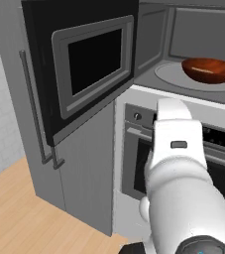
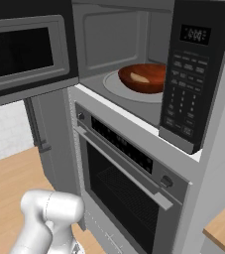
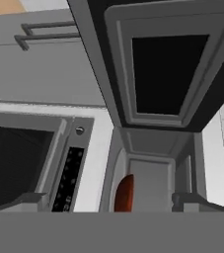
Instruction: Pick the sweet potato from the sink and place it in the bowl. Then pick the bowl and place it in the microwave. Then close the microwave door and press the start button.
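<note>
The bowl (image 2: 142,77) sits on the pale turntable (image 1: 169,77) inside the microwave (image 2: 134,54), and the sweet potato (image 2: 139,78) lies in it as a light sliver against the reddish-brown inside. From the left base view the bowl (image 1: 210,70) stands toward the right of the cavity, its rim clear of the back wall. In the hand view only a red edge of the bowl (image 3: 125,193) peeks past the cavity's frame.

The door (image 1: 86,64) stands swung open to the left, its inner grey frame and dark window facing the arm; in the hand view the door (image 3: 168,64) fills the upper part of the picture. The black control panel (image 2: 193,74) runs down the right side of the cavity.

Below the microwave is the oven (image 2: 129,193), with a knob, a bar handle and a dark glass front. A grey cabinet (image 1: 79,178) with a long bar handle stands to the left of it, on a wooden floor (image 1: 15,208).

The gripper (image 3: 108,200) is in front of the open microwave, below the door; its tips (image 3: 29,198) stand far apart and hold nothing.
</note>
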